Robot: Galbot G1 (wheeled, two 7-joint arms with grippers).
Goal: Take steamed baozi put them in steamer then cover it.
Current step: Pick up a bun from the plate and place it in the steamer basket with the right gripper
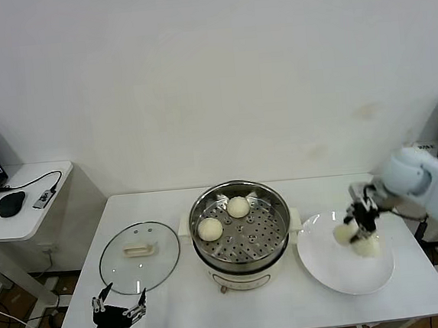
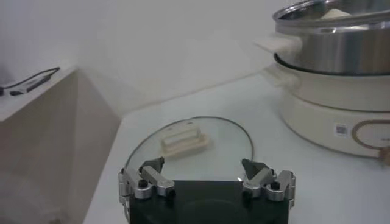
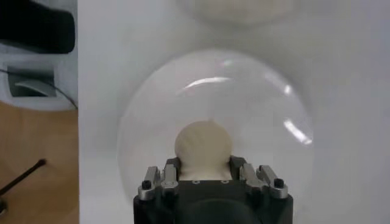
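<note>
My right gripper [image 3: 204, 173] is closed on one small round cream-white dough bun [image 3: 203, 148]; the bun sits between my two fingers, above the flat white round plate [image 1: 328, 266]. A second bun [image 1: 367, 246] lies on this plate, just beside the held one. The buns are round, so I cannot name a long axis.

My left gripper [image 2: 206, 173] hangs with jaws wide apart, holding nothing, near the table's front edge, just before the round clear glass lid [image 1: 117, 274]. The lid lies flat on the white table [image 1: 178, 313], left of the steamer; its cream-white oblong handle [image 2: 184, 138] runs left to right.

The round shiny steel steamer basket [image 1: 273, 209] stands on its cream-white pot base between lid and plate. Two buns [image 1: 210, 228] [image 1: 238, 206] rest on its perforated floor.
</note>
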